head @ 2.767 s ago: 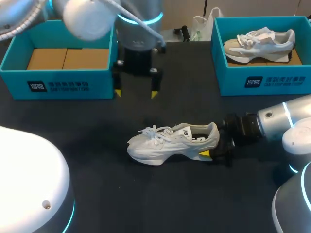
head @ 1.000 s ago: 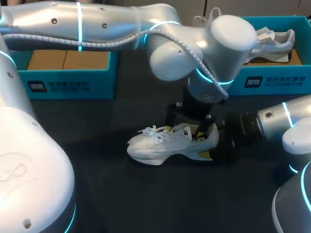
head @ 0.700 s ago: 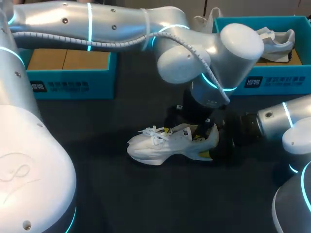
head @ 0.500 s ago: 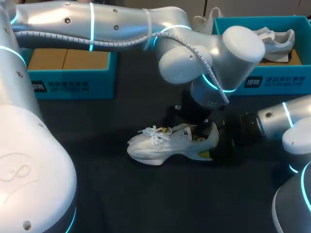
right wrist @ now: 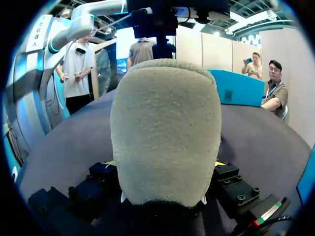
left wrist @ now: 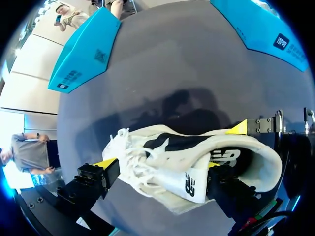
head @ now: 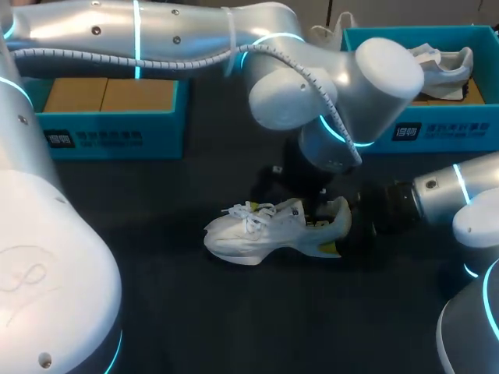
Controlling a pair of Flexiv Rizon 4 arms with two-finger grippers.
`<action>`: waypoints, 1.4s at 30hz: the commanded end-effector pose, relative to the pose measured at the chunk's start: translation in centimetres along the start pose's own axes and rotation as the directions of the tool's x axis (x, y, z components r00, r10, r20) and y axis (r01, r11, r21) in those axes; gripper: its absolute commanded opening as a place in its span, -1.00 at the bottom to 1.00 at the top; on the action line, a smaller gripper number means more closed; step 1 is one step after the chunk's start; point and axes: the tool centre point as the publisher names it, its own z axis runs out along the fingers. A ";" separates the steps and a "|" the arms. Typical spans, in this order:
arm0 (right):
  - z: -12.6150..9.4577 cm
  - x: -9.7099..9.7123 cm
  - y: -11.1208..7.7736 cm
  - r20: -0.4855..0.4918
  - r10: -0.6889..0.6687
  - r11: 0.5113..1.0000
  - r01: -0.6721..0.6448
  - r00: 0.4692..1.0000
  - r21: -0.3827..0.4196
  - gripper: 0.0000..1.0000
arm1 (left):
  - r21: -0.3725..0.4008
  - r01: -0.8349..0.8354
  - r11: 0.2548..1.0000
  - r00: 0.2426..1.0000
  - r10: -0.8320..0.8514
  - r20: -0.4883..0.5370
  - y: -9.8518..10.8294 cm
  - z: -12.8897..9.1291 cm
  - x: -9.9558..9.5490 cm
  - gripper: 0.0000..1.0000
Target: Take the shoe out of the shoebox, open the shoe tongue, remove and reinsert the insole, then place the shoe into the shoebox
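A white sneaker [head: 257, 234] lies on its sole on the dark table [head: 195, 312], toe to the left. My right gripper [head: 343, 235] comes in from the right and is shut on the heel, which fills the right wrist view [right wrist: 165, 132] between its two fingers. My left arm reaches across from the left, and its gripper [head: 295, 204] hangs over the shoe's opening. In the left wrist view this gripper [left wrist: 158, 164] stands open astride the sneaker [left wrist: 162, 152], one yellow tip by the laces, the other at the collar behind the tongue. The insole is visible.
A teal shoebox [head: 109, 136] with brown cardboard inside stands at the back left. A second teal shoebox [head: 421, 132] at the back right holds another white shoe [head: 444, 62]. My left arm's big elbow blocks the middle back.
My left arm swung in from the back and came down onto the shoe's opening, then shifted slightly left in the last second. The shoe and right arm have stayed put.
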 end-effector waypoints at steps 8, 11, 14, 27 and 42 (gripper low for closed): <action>0.6 -0.2 -0.6 0.001 -0.001 1.000 0.001 1.000 0.002 -1.00 | -0.037 -0.064 0.997 0.996 0.061 -0.067 0.7 -1.7 -1.9 -0.44; 0.6 -0.2 -0.6 0.001 -0.001 1.000 0.001 1.000 0.002 -1.00 | -0.041 -0.091 0.995 0.992 0.087 -0.093 0.7 -2.4 -2.5 -0.63; 0.6 -0.2 -0.6 0.001 -0.001 1.000 0.001 1.000 0.002 -1.00 | -0.040 -0.119 0.992 0.987 0.113 -0.113 0.6 -2.9 -2.9 -0.71; 0.6 -0.2 -0.6 0.001 -0.001 1.000 0.001 1.000 0.002 -1.00 | -0.023 -0.169 0.985 0.975 0.164 -0.153 1.1 -2.9 -5.6 -1.00; 0.6 -0.2 -0.6 0.001 -0.001 1.000 0.001 1.000 0.002 -1.00 | -0.052 -0.124 0.991 0.986 0.118 -0.115 0.4 0.7 -9.2 -0.59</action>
